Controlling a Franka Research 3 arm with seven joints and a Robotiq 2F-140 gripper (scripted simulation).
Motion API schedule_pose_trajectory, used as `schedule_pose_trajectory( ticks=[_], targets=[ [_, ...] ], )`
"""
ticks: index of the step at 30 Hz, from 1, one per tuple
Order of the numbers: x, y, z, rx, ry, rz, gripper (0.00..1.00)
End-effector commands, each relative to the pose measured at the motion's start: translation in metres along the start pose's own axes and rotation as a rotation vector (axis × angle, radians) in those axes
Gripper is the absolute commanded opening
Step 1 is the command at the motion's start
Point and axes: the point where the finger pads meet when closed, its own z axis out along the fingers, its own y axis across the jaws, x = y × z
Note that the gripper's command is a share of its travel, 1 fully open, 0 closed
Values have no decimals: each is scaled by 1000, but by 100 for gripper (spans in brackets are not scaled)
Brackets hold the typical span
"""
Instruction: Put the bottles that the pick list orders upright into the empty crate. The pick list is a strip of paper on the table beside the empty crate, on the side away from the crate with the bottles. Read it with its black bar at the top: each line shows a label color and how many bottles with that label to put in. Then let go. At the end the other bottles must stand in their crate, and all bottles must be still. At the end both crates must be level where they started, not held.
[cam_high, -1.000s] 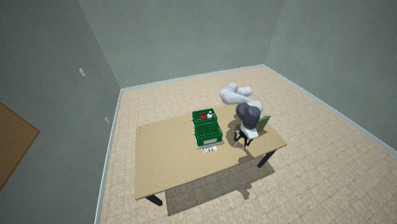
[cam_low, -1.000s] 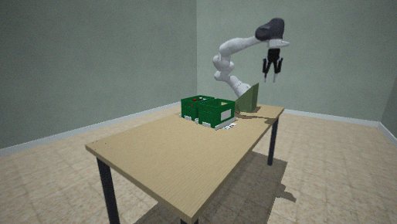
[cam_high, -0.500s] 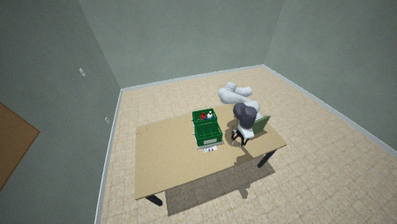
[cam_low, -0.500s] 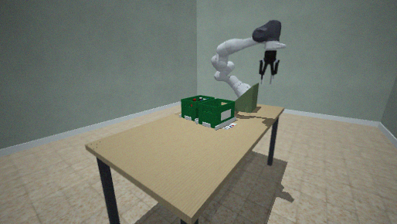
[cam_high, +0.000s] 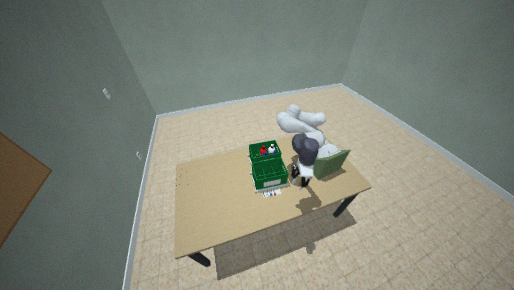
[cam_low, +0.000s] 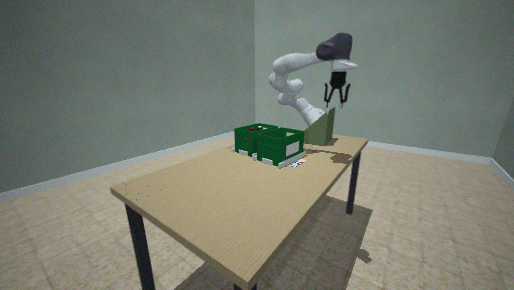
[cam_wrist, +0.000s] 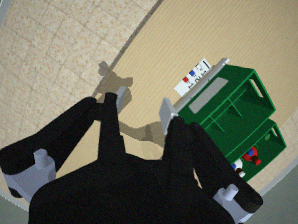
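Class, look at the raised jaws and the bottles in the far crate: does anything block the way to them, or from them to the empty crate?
Nothing visible stands above the bottles. Between them and the empty crate stand the crates' adjoining walls, so a bottle must be lifted over those.

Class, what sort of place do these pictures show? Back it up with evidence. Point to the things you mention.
Probably a robot test room: a robot arm (cam_high: 295, 124) (cam_low: 295, 60) stands by a wooden table (cam_high: 215, 200) (cam_low: 210, 195), green crates hold bottles, and plain walls surround a tiled floor.

Top and exterior views, high and table-height-plus, both far back, sharing table and crates; wrist view close, downward.
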Motion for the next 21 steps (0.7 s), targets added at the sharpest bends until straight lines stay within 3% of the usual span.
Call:
schedule_pose_trajectory(
  ticks=[1,21],
  targets=[
    [4,13,8,12,6,157,38],
    [21,91,50,30,13,478,38]
  ],
)
